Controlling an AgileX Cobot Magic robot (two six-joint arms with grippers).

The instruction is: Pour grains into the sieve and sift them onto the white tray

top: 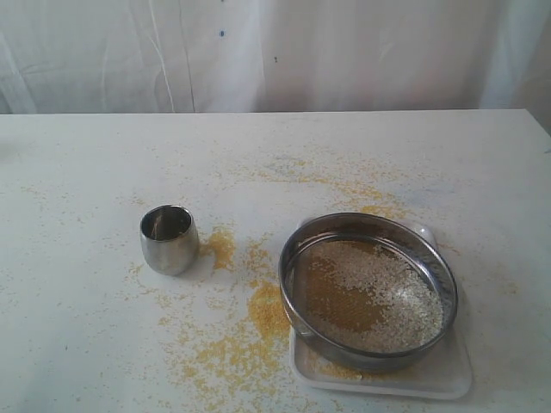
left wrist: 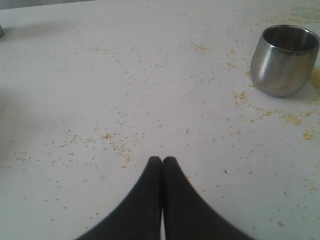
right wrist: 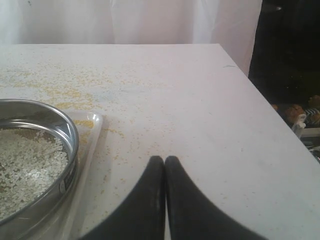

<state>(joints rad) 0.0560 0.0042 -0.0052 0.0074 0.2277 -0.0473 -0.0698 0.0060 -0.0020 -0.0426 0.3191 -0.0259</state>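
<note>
Standing apart from the sieve is a cup (grains between).

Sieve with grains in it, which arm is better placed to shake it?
Probably right. The right gripper, shut, is near the sieve on the white tray; the left gripper, also shut, sees only the steel cup.

Your left pincer and right pincer each show you two smooth matte-black fingers, broad at the base and curving to narrow rounded tips.
</note>
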